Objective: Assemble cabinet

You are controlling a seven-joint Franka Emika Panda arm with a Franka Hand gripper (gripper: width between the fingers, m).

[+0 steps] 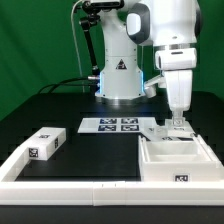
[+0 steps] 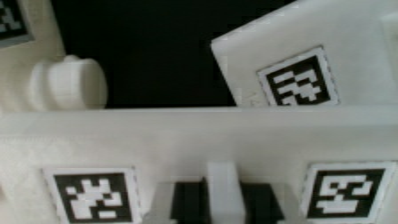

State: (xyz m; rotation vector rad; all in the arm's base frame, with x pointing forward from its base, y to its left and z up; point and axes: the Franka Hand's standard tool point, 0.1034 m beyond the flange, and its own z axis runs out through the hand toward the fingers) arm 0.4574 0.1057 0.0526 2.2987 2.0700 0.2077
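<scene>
In the lower right of the exterior view sits the cabinet's main part, a white open plastic box (image 1: pixel 160 172) with a small black-and-white square tag on its near wall. The white robot arm (image 1: pixel 175 45) reaches down from the upper right of the frame, and its two-finger gripper (image 1: pixel 178 124) hangs straight down with its tips at the far edge of the box. The fingers look close together, but neither view shows whether they grip anything; they are only slightly open.

A white oblong plastic block (image 1: pixel 45 143) bearing tags lies at the exterior view's left, well apart from the box. Between the two, further back near the arm's base, the thin flat white marker board (image 1: pixel 120 125) lies on the black table (image 1: pixel 90 110). A long white border rail (image 1: pixel 70 187) runs along the lower edge of the frame.

In the wrist view, a separate white piece behind the box (image 2: pixel 196 140) spans the picture and carries two square tags. Beyond it a flat white tagged panel (image 2: pixel 285 60) lies tilted, and a small rounded white knob-like piece (image 2: pixel 68 80) stands beside the dark gap; what it belongs to is unclear
</scene>
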